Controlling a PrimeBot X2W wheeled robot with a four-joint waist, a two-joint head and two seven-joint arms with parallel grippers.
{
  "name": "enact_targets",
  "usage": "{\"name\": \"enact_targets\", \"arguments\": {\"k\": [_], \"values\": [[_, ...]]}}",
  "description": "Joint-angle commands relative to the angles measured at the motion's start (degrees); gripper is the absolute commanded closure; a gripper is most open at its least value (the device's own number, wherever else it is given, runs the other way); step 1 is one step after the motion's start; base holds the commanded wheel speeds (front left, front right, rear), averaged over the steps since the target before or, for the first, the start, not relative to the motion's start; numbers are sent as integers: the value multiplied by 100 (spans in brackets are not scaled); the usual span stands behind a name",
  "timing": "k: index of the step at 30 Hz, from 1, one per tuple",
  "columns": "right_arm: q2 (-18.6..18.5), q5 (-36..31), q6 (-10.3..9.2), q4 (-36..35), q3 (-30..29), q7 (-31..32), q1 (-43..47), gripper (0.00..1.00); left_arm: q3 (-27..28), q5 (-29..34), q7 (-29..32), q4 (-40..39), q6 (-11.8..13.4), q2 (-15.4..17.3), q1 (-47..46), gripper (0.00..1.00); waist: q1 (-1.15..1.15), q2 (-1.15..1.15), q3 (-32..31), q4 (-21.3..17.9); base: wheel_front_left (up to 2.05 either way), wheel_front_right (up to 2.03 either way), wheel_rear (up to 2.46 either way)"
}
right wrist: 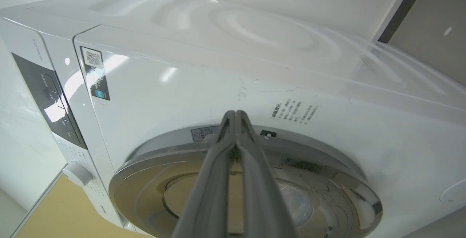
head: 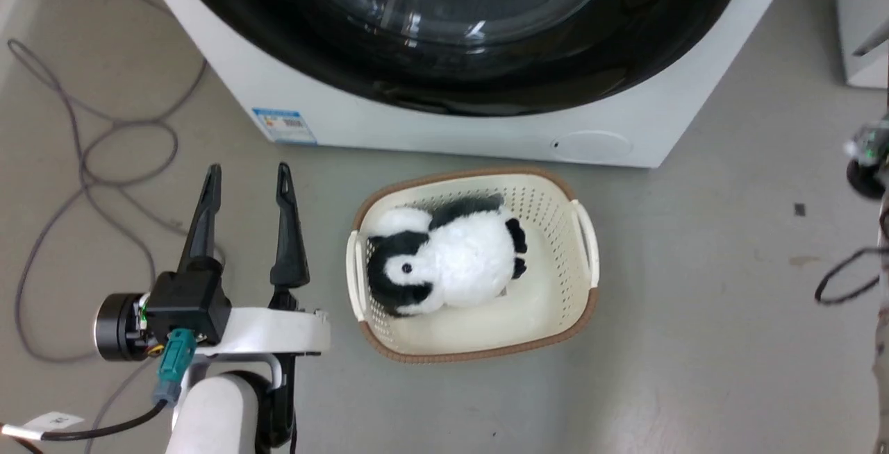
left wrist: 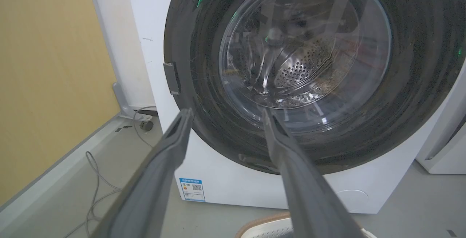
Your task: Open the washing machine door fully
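Note:
The white washing machine [head: 486, 128] stands ahead, with its round glossy black door [head: 451, 72] standing slightly open at its right side. In the left wrist view the door [left wrist: 204, 48] has a clear glass window [left wrist: 305, 48] showing the steel drum, and a small grey handle piece [left wrist: 171, 78] on its left rim. My left gripper [head: 247, 180] hovers open and empty over the floor, short of the machine's lower left corner; its tips [left wrist: 226, 115] point at the door's lower left. My right gripper [right wrist: 236, 115] is shut on nothing, its tips before the white panel just beyond the door's rim [right wrist: 174, 147].
A cream basket [head: 583, 246] holding a black-and-white plush penguin [head: 444, 259] sits on the floor before the machine, right of my left gripper. Grey cables [head: 83, 162] loop on the floor at left. Another white appliance [left wrist: 447, 139] stands to the right. A yellow wall [left wrist: 47, 67] is at left.

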Motion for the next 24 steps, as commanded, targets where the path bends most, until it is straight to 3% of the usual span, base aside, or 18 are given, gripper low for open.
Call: {"name": "enact_targets", "arguments": {"k": [1,19,24], "values": [[-85,133,5,127,39,45,-269,100,-37,-32,-53,-40,58,4,-121,0,-1,0,104,69,0,0,0],[-378,446,6,1080,784,271,-1772,100,-203,-177,-268,-52,249,4,-461,0,-1,0,603,365,0,0,0],[-370,364,6,1092,1062,446,-1822,100,-251,-207,-278,-22,271,4,-493,0,-1,0,600,412,0,0,0]]}}
